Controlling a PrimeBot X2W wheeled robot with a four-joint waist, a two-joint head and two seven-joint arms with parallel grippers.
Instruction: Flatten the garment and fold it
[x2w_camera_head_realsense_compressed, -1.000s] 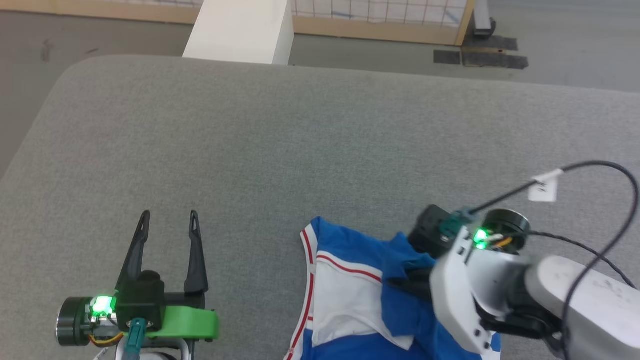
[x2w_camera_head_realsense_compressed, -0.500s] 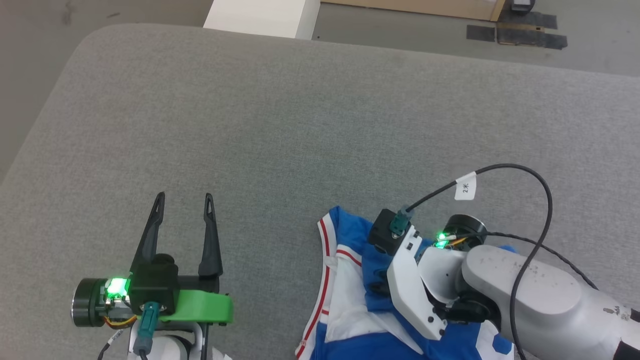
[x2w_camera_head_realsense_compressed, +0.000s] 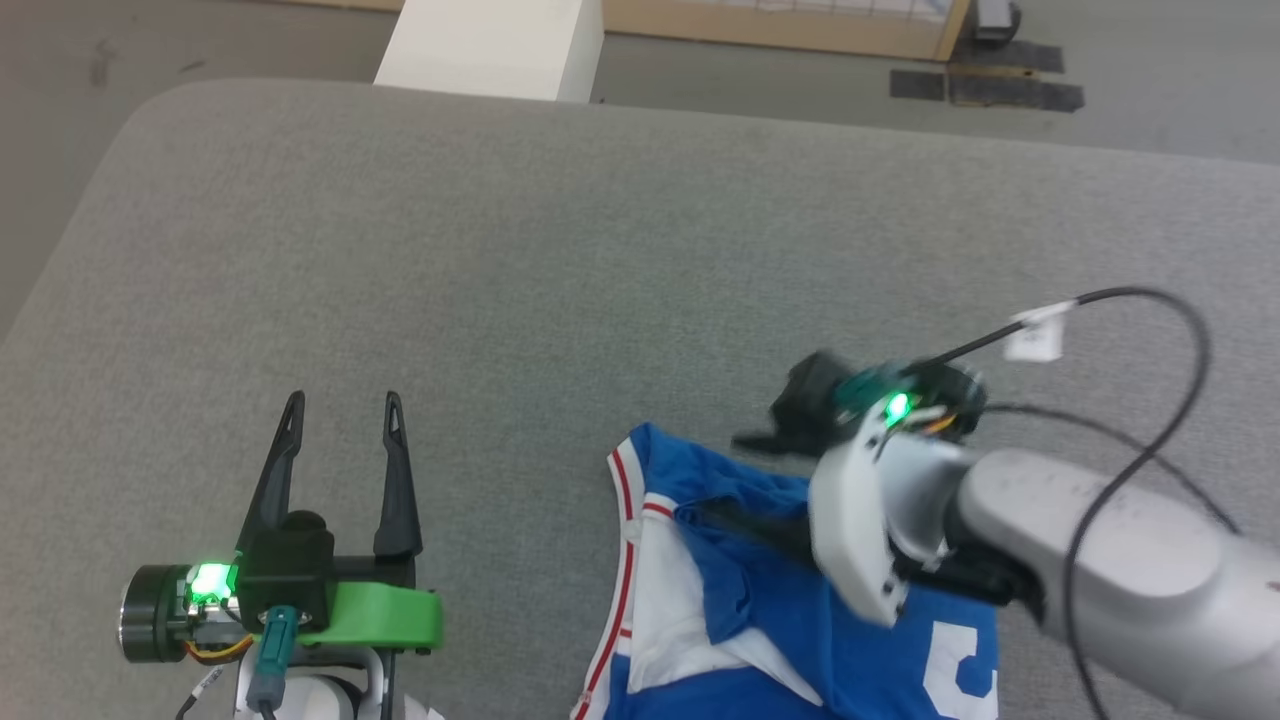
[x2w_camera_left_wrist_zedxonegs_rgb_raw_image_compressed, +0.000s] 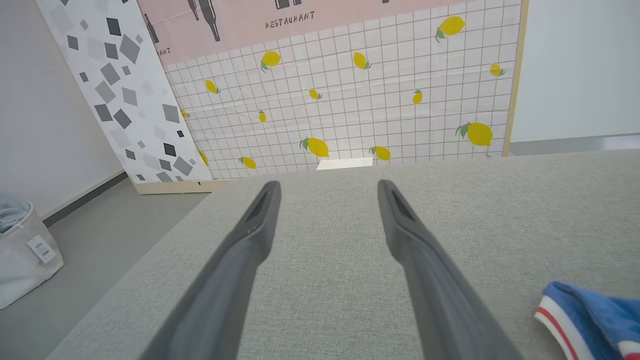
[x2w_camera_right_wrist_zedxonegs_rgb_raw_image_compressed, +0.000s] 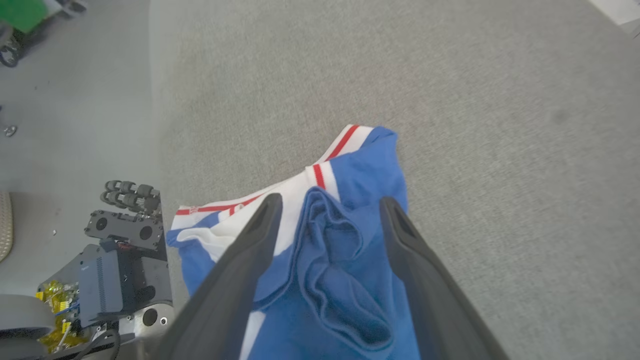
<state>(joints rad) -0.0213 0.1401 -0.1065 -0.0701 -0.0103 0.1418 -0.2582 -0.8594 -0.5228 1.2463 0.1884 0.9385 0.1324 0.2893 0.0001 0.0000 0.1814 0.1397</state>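
The jersey shirt (x2w_camera_head_realsense_compressed: 760, 600) is seen lying crumpled on the grey fabric-covered surface (x2w_camera_head_realsense_compressed: 500, 250), close to the near edge and toward the robot's right, with its lower part cut off by the bottom of the head view. A blue panel is folded over a white part. The red-and-white striped trim (x2w_camera_head_realsense_compressed: 622, 520) is exposed along the left side, and part of a white numeral (x2w_camera_head_realsense_compressed: 955, 680) is visible.

The right gripper (x2w_camera_right_wrist_zedxonegs_rgb_raw_image_compressed: 330, 205) is held just above the shirt. Its jaws are spread wide to either side of a bunched blue fold (x2w_camera_right_wrist_zedxonegs_rgb_raw_image_compressed: 340, 260), and nothing is pinched between them. The left gripper (x2w_camera_head_realsense_compressed: 340, 425) is kept well apart from the shirt over bare surface, with its jaws likewise spread wide and empty.

The shirt is judged to be light, soft and limp. It can be expected to drape, bunch and drag other layers along when lifted, and no shape will be held once it is let go. A hold is best taken on the striped trim or at a hem corner, where the edge is firmer and a single layer can be separated. Two well-spaced corners, one for each gripper, would probably be needed for spreading it flat.
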